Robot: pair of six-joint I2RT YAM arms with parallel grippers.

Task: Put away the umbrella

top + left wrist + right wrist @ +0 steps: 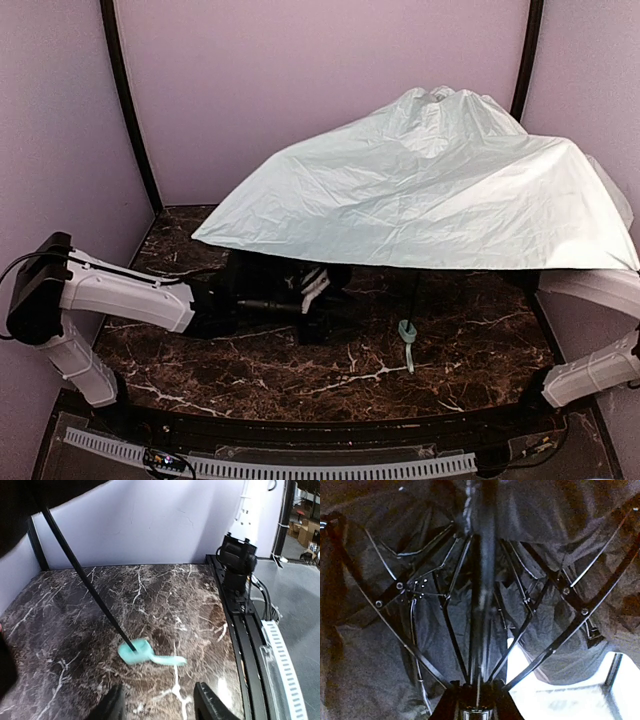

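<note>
The umbrella stood open. Its pale canopy sprawled over the desk from the middle out toward 2 o'clock, and its handle rested on the marble a little toward 4 o'clock of the desk's centre. My left claw hung low over the desk, spread wide with nothing in it. The handle and strap lay near it at about 4 o'clock, and the thin shaft rose away toward 12 o'clock.

My right claw was up under the canopy among the ribs. As far as that dim view let me judge, it was pinched on the shaft at the hub where the ribs met.

I took the step to be collapsing the canopy, with nothing folded yet. The next move, I reckoned, called for my left claw to go over and close on the handle. That would brace the shaft while my right drew the hub down toward it. The risk I saw was the handle skidding on the slick marble.
</note>
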